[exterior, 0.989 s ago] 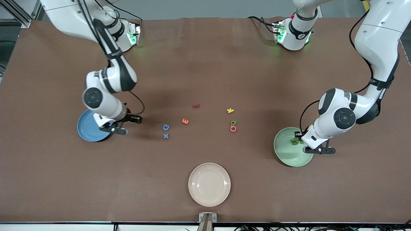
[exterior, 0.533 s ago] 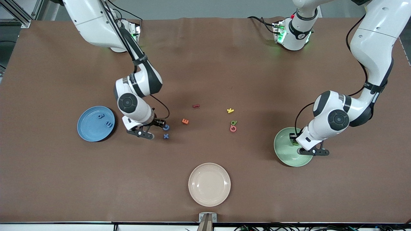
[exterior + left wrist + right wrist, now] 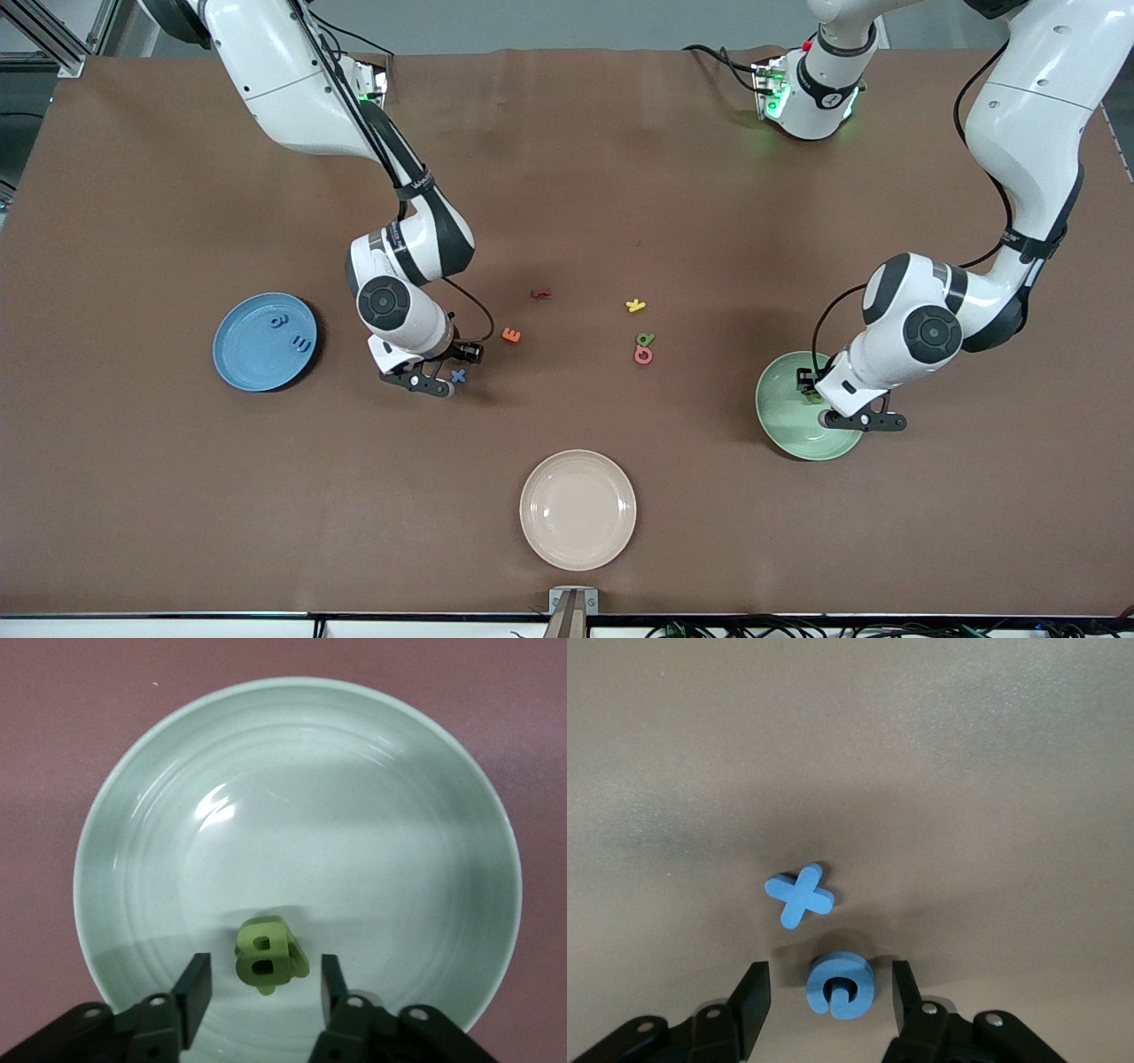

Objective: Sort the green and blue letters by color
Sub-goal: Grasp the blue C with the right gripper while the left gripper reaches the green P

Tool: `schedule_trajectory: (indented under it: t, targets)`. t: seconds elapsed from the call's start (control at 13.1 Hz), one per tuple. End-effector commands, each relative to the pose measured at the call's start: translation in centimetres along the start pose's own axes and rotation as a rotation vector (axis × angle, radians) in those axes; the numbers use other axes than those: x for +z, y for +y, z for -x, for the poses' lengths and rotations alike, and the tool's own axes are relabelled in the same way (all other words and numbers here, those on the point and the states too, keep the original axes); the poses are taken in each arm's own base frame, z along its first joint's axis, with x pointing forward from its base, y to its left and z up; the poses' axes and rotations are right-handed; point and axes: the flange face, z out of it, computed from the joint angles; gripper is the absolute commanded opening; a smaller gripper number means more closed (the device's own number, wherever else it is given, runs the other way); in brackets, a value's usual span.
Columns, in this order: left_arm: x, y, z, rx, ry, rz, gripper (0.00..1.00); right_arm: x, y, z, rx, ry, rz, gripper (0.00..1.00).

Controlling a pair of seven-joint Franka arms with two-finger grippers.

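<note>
Blue C (image 3: 840,985), chunky foam, sits low-center in the right wrist view between the right gripper's (image 3: 829,997) spread fingers; left gripper (image 3: 263,985) gapes around a green B (image 3: 268,953).

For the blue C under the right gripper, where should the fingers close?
Probably straight down, across the round outer rim of the blue C, which lies flat between the right gripper's open fingers, clear of the blue X beside it.

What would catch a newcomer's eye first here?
Probably the right claw, open around the blue C on the table, with the blue X beside it. Next, the left claw, open over the green bowl with a green B between its fingers.
</note>
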Motion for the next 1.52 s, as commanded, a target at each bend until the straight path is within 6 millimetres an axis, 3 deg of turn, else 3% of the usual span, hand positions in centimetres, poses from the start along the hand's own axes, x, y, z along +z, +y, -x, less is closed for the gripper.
schedule_trajectory:
  t: [0.0, 0.23, 0.46, 0.76, 0.91, 1.07, 1.29, 1.45]
  targets:
    - [-2.5, 1.4, -0.5, 0.016, 0.038, -0.008, 1.0, 0.1, -0.6, -0.2, 0.017, 0.0, -0.007, 0.58]
    - [-5.7, 4.7, 0.1, 0.018, 0.023, -0.015, 1.0, 0.4, -0.6, 0.1, 0.007, -0.009, 0.002, 0.49]
    - [-7.4, 10.7, 2.0, -0.118, -0.023, 0.0, 1.0, 0.7, -0.4, 0.3, 0.008, -0.014, 0.008, 0.42]
    - [-6.0, 20.5, 5.3, -0.18, -0.028, 0.02, 0.99, 0.4, -0.5, 0.2, 0.005, -0.012, 0.005, 0.15]
    - [-5.2, 24.1, 6.6, -0.181, -0.002, 0.012, 0.92, 0.1, -0.4, 0.0, 0.005, -0.011, 0.002, 0.09]
    - [-4.0, 26.5, 7.7, -0.131, 0.016, 0.011, 0.85, -0.6, -0.1, -0.3, 0.001, -0.011, 0.0, 0.08]
    - [-2.1, 28.3, 8.5, 0.001, 0.046, -0.004, 0.79, -5.4, 1.1, 0.2, -0.015, -0.07, 0.03, 0.08]
    - [-0.5, 29.0, 8.5, 0.11, 0.056, 0.064, 0.78, -8.2, 3.4, 0.2, -0.049, -0.08, 0.023, 0.08]
